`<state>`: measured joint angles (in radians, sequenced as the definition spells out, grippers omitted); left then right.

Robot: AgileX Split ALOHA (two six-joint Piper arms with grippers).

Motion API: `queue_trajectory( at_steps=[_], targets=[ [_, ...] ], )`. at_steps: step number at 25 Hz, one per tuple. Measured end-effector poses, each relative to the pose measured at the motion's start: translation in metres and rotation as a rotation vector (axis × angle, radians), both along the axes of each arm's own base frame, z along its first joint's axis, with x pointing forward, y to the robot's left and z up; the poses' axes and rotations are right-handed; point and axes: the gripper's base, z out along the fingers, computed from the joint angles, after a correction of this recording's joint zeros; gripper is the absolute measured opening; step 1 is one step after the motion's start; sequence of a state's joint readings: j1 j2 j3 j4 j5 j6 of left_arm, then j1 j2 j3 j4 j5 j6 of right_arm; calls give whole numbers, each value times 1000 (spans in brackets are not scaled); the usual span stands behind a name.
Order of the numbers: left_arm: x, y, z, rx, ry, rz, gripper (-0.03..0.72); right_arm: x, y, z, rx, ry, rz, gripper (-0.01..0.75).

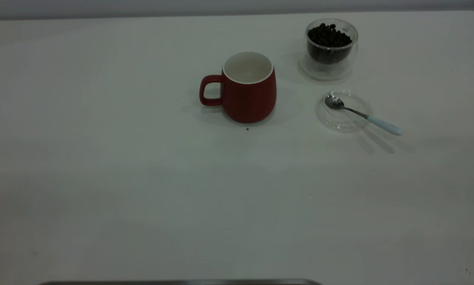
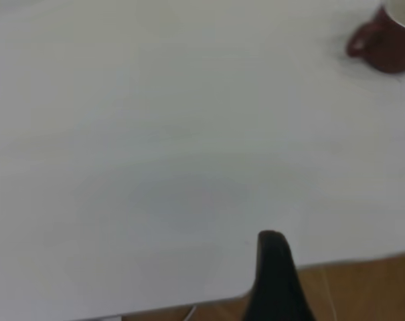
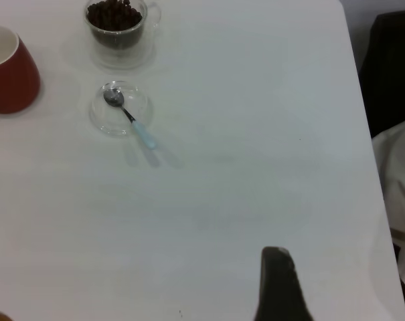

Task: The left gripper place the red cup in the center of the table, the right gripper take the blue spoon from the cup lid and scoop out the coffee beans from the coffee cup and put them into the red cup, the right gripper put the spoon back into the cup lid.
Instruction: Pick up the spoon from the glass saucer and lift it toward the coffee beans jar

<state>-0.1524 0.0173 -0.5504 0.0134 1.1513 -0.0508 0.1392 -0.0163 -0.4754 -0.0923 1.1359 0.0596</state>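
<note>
The red cup (image 1: 246, 89) stands upright near the middle of the table (image 1: 141, 178), handle to the left, its white inside empty. The coffee cup (image 1: 331, 47) with coffee beans (image 1: 328, 36) stands at the back right. In front of it lies the cup lid (image 1: 343, 111) with the blue spoon (image 1: 363, 115), bowl on the lid, handle past its rim. Neither gripper shows in the exterior view. The left gripper (image 2: 272, 267) is over the table's near edge, far from the red cup (image 2: 388, 41). The right gripper (image 3: 277, 281) is far from the blue spoon (image 3: 132, 120), the cup lid (image 3: 108, 120) and the coffee cup (image 3: 118, 27).
A tiny dark speck (image 1: 247, 128) lies just in front of the red cup. A dark strip (image 1: 181, 282) runs along the table's front edge. In the right wrist view the table's side edge (image 3: 369, 167) has dark and white things beyond it.
</note>
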Motion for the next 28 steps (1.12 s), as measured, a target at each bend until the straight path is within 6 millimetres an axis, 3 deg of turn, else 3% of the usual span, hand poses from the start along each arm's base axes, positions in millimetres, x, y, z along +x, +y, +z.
queue_trajectory(
  at_steps=[10, 28],
  targets=[
    [1, 0, -16, 16, 16, 87, 587, 0, 0, 0, 0, 0, 0, 523],
    [2, 1, -17, 34, 14, 91, 587, 0, 0, 0, 0, 0, 0, 523]
  ],
)
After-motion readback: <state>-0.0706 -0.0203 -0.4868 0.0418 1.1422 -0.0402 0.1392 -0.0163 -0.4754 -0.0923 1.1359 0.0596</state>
